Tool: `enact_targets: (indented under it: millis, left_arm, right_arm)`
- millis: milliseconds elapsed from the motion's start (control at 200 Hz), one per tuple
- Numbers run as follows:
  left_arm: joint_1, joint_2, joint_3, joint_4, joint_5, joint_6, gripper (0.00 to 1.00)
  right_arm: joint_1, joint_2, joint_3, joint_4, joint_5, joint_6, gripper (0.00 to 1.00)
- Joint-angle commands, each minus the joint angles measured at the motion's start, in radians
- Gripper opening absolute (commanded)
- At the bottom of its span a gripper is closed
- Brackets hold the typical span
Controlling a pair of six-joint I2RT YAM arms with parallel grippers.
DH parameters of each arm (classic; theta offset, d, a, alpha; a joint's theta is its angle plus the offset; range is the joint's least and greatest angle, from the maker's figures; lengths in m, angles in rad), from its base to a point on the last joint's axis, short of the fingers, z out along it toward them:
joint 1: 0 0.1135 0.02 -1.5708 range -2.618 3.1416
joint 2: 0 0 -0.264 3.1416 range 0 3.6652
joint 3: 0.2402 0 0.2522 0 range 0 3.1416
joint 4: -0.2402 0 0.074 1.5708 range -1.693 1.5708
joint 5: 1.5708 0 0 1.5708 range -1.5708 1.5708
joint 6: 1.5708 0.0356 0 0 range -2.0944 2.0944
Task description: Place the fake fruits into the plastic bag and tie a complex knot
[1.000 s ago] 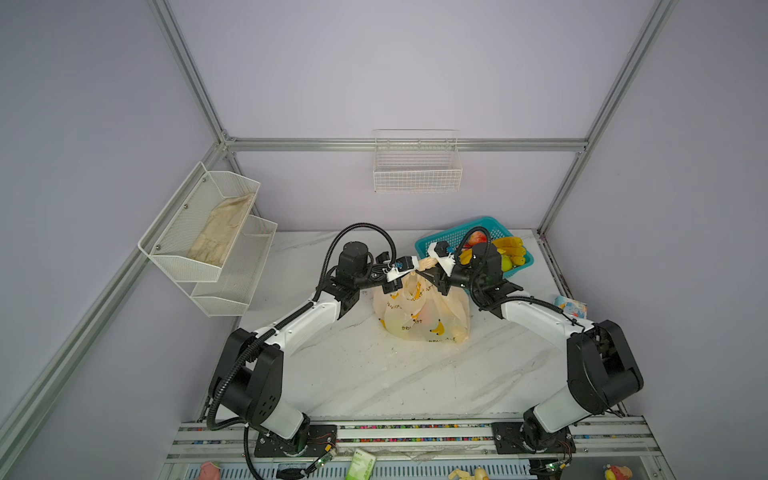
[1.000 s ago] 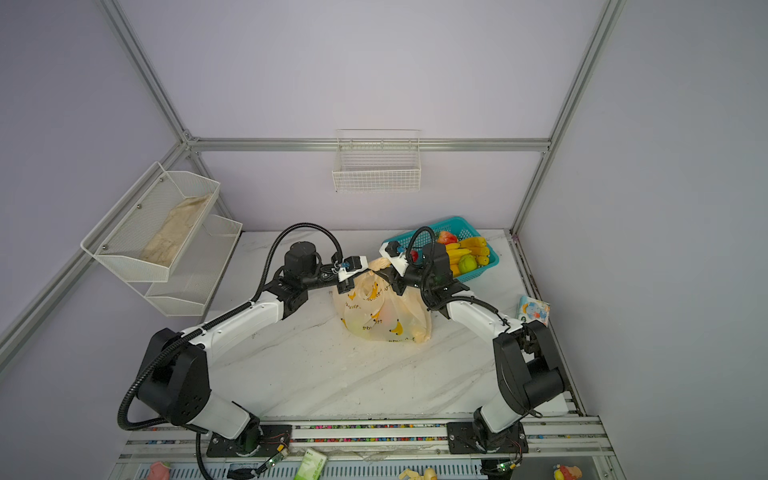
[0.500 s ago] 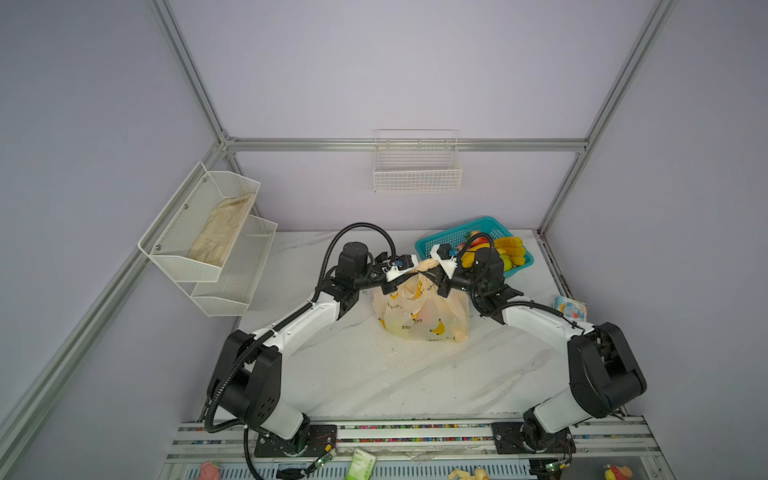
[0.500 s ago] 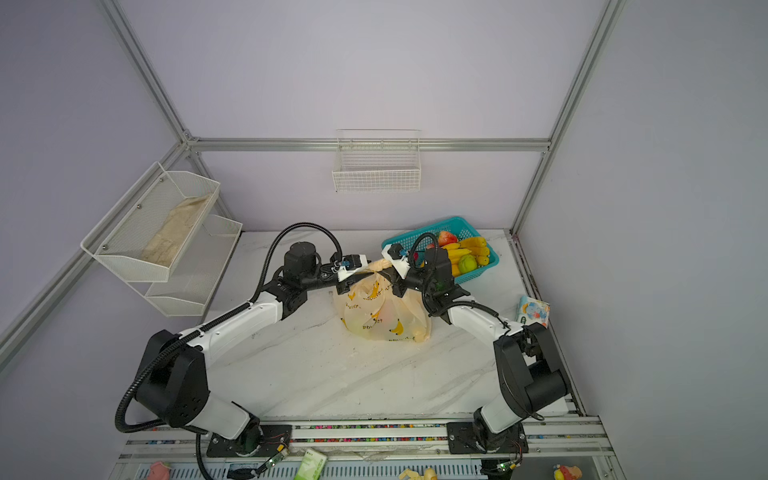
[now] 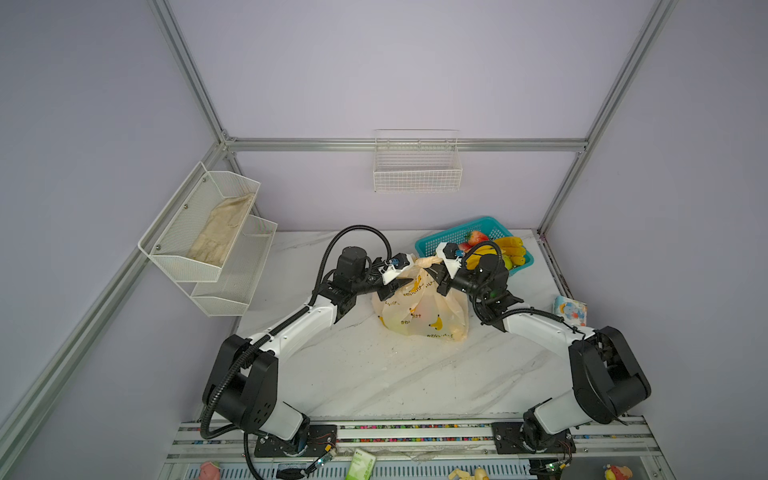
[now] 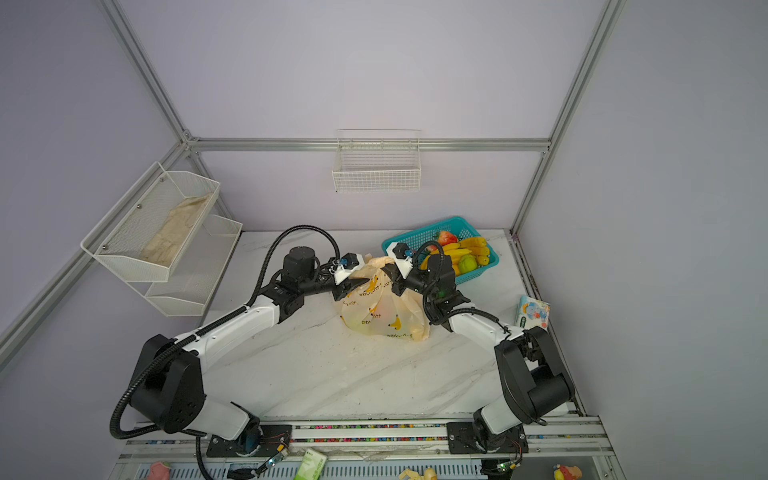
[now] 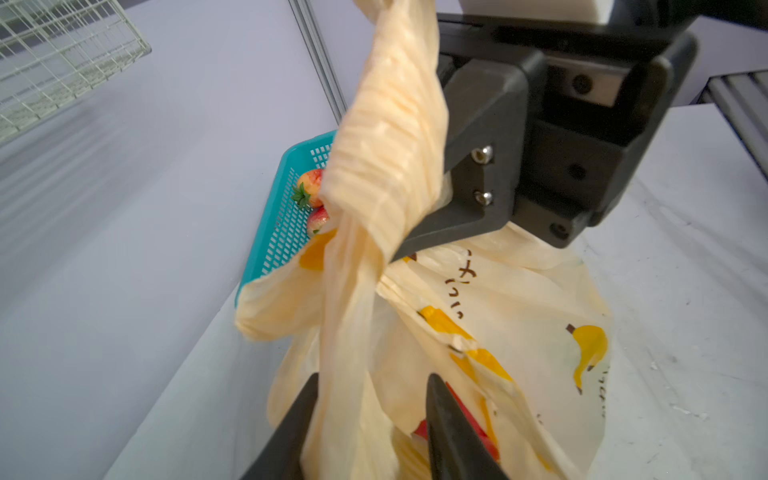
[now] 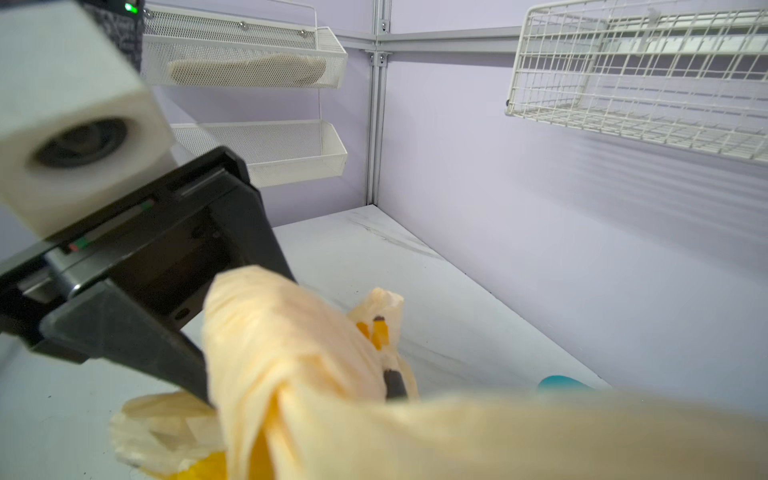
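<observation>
**Handles crossed above the bag, knot half made**

Plastic bag (image 5: 424,316) standing on the surface (image 5: 374,374), centre of both top views, bulging, red and yellow shapes showing through the film. More fake fruits (image 5: 509,251) lying in the teal basket (image 5: 436,243), up and right of the bag, near it. Knot (image 5: 429,261) only a loose cream bunch at the bag's top, between the two arm heads; judged unfinished.

Step in hand, as judged: handing a handle strip (image 7: 386,145) across from arm to arm for the next turn. To do it well: hold the gripped end high and taut to keep the neck gathered; close low on the strip, near the neck, not on the printed wall; pull sideways and gently, thin film being prone to stretch and slip.

Right pincer (image 7: 399,249), upper right of the left wrist view: pressed together, strip folded over it and seemingly pinched at the tip. Left pincer (image 7: 372,380), bottom edge of that view: spread, strip hanging between the fingers (image 7: 448,424), brushing one, clamped by neither.
</observation>
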Motion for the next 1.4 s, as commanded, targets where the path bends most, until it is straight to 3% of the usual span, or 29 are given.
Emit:
enact_targets:
  millis: [0,115,400,555,675,805,935,1120,1395]
  left_arm:
    - [-0.001,-0.043,-0.071,0.086,0.102,-0.112,0.35]
    - [-0.023,-0.041,-0.102,0.167,0.165,-0.2,0.33]
    - [-0.101,-0.048,-0.138,0.297,0.134,-0.298,0.33]
    - [-0.111,-0.062,-0.168,0.353,0.157,-0.333,0.4]
    - [-0.106,-0.146,-0.193,0.3,0.144,-0.268,0.5]
    - [-0.098,-0.236,-0.211,0.2,0.022,-0.201,0.57]
    - [-0.079,-0.298,-0.216,0.088,-0.013,-0.075,0.64]
    - [-0.019,-0.354,-0.211,0.034,-0.004,-0.023,0.72]
    - [0.134,-0.35,-0.187,0.058,0.047,-0.005,0.72]
  right_arm:
    - [0.01,0.002,0.012,0.127,0.002,0.035,0.0]
    - [0.009,0.035,0.031,0.14,-0.045,0.033,0.0]
    - [0.02,0.102,0.059,0.208,-0.208,0.081,0.0]
    - [0.03,0.152,0.1,0.217,-0.294,0.106,0.0]
    - [0.03,0.167,0.117,0.179,-0.344,0.085,0.0]
    - [0.03,0.17,0.115,0.149,-0.37,0.057,0.0]
    - [0.03,0.177,0.111,0.156,-0.383,0.06,0.0]
    - [0.03,0.171,0.11,0.154,-0.388,0.055,0.0]
    - [0.033,0.151,0.099,0.143,-0.397,0.046,0.0]
